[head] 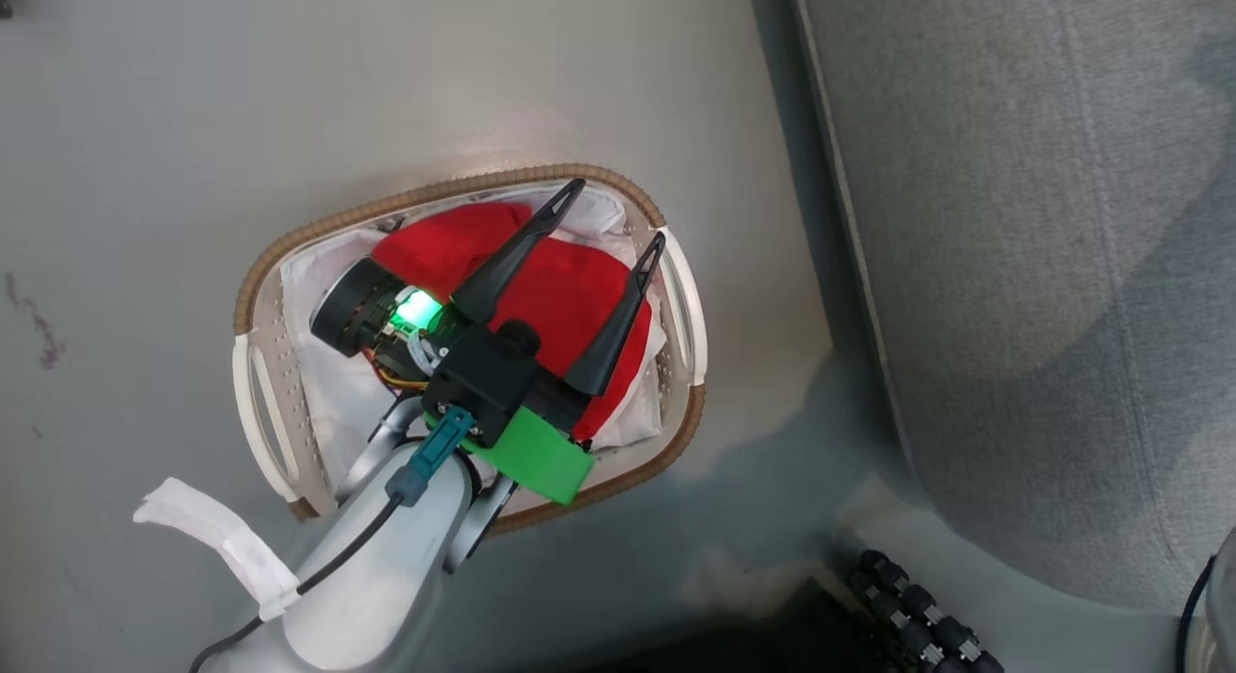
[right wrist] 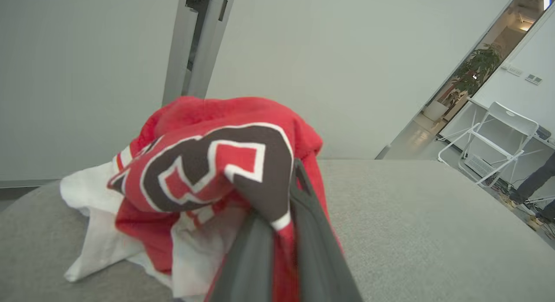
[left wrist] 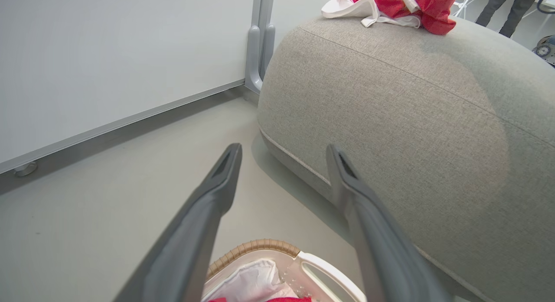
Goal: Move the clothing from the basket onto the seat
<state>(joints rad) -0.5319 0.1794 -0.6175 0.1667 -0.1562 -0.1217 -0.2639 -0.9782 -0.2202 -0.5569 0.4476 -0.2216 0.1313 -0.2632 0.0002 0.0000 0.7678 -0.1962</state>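
Spread wide, my left end effector (head: 619,210) hangs straight above the red garment (head: 558,296) in the white, brown-rimmed basket (head: 463,182); my right end effector (right wrist: 284,215) clamps a numbered red jersey (right wrist: 208,163) on the grey fabric seat (right wrist: 412,228).

Large black numerals (right wrist: 273,172) with white outlines stand on the red jersey (right wrist: 208,111) that lies crumpled on the left part of the grey seat cushion (right wrist: 433,215). The cloth is folded across them, so the digits show in broken pieces and which numbers they are cannot be told.
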